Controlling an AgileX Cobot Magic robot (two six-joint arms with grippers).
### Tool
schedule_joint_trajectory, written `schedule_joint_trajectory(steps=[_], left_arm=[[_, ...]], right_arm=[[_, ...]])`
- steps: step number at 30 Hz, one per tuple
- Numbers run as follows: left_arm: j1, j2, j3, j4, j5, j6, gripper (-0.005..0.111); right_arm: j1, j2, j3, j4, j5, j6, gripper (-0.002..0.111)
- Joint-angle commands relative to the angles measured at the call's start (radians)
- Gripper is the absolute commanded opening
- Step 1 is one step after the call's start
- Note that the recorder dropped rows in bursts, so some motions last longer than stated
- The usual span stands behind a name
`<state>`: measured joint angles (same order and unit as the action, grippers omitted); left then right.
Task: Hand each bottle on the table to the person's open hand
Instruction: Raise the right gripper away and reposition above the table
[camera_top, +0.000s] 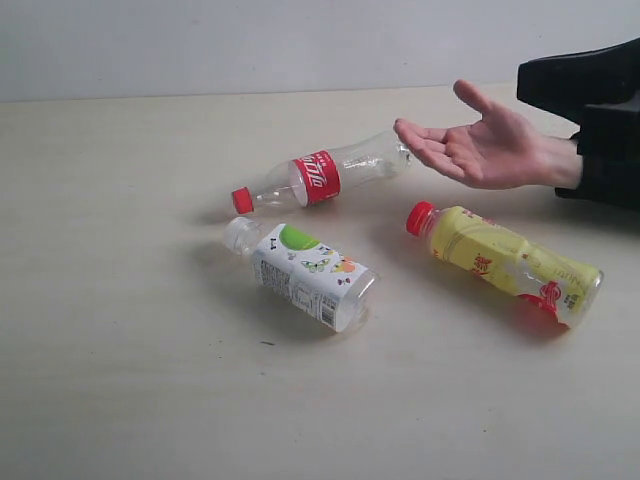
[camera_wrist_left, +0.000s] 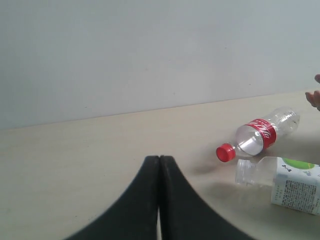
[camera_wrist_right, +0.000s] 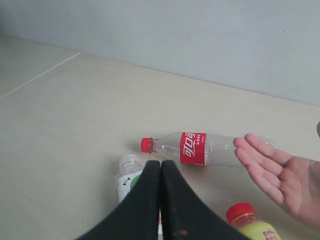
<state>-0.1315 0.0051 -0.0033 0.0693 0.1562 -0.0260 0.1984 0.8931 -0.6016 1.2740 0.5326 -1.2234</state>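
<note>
Pale table (camera_top: 120, 200): clear bottle (camera_top: 325, 178), white-labelled bottle (camera_top: 305, 275), yellow bottle (camera_top: 505, 262) lying flat; open hand (camera_top: 480, 145) near the far edge.
Both clamped closed and empty: left gripper (camera_wrist_left: 159, 160), right gripper (camera_wrist_right: 160, 165).

Clear bottle (camera_wrist_right: 192, 148) base partly behind hand (camera_wrist_right: 285, 175), yellow bottle (camera_wrist_right: 250, 222) cropped

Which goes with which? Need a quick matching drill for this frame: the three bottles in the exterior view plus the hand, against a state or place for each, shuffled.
Column 1
1. clear bottle with red label
2. yellow bottle
3. white-capped bottle
4. open hand

Column 2
A. palm up, in the air, black sleeve behind it
B. on its side, green patch on a white label
C. on its side, base end right by the hand, red cap pointing away from it
D. on its side, in front of the hand in the exterior view

Pairs: 1-C, 2-D, 3-B, 4-A
</note>
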Motion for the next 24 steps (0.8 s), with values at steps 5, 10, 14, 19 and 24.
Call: schedule_joint_trajectory(steps=[5, 10, 14, 19, 24], left_arm=[[0.003, -0.005, 0.003, 0.002, -0.004, -0.008, 0.0], [0.003, -0.005, 0.003, 0.002, -0.004, -0.008, 0.0], [0.003, -0.005, 0.003, 0.002, -0.004, -0.008, 0.0], [0.003, -0.005, 0.003, 0.002, -0.004, -0.008, 0.0], [0.003, -0.005, 0.003, 0.002, -0.004, -0.008, 0.0]], right_arm=[[-0.002, 0.07, -0.126, -0.124, 0.015, 0.106, 0.011], [-0.002, 0.159, -0.313, -0.416, 0.188, 0.379, 0.028], [-0.002, 0.231, -0.439, -0.535, 0.305, 0.463, 0.04], [-0.002, 0.34, -0.523, -0.624, 0.459, 0.469, 0.052], [-0.002, 0.423, -0.553, -0.646, 0.476, 0.47, 0.058]])
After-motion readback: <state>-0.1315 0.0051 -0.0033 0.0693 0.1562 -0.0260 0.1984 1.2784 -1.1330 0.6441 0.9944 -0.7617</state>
